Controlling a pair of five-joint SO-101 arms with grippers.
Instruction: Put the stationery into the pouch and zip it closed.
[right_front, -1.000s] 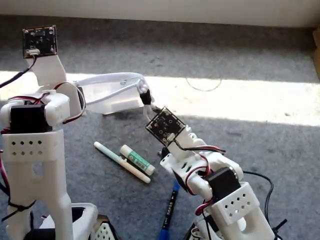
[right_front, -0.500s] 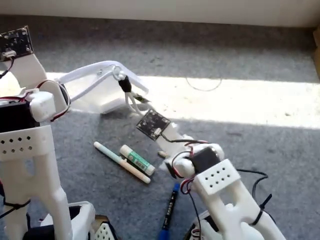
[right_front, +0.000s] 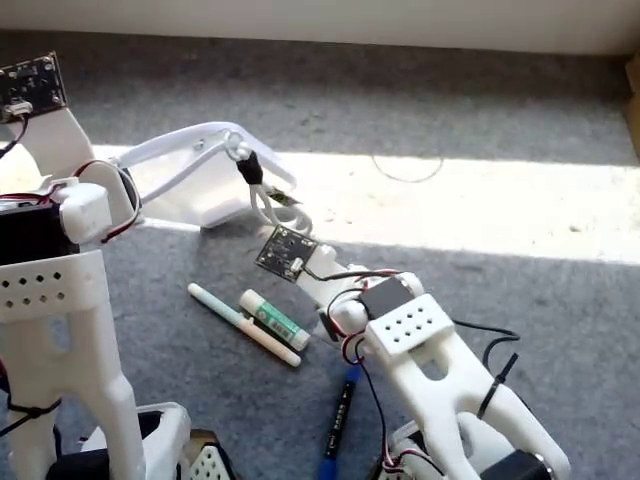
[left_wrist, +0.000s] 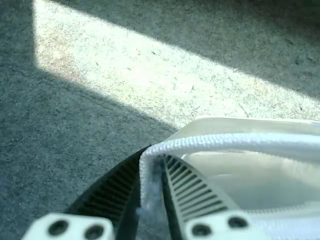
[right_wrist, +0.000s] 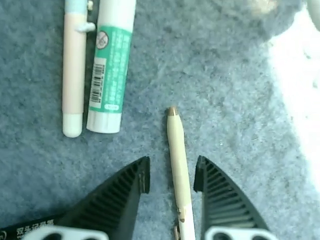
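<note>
My left gripper (left_wrist: 152, 167) is shut on the white zip edge of the translucent pouch (left_wrist: 235, 165). In the high view the pouch (right_front: 195, 170) hangs lifted at the back left, its black zip pull (right_front: 250, 168) dangling. My right gripper (right_wrist: 171, 172) is open and low over the carpet, its fingers on either side of a cream pen (right_wrist: 176, 145) without touching it. A green-and-white glue stick (right_wrist: 111, 65) and a pale pen (right_wrist: 74, 65) lie side by side just beyond. The high view shows the glue stick (right_front: 272, 319), the pale pen (right_front: 243, 325) and a blue pen (right_front: 340, 415).
Grey carpet (right_front: 520, 310) covers the floor, with a bright sunlit band (right_front: 480, 200) across the back. A thin wire loop (right_front: 405, 170) lies in that band. The left arm's white base (right_front: 60, 330) stands at the near left. A black printed barrel (right_wrist: 25, 231) lies near the right gripper.
The left arm swung the pouch to the left and up. The right arm left the pouch's zip end and came down over the cream pen beside the glue stick.
</note>
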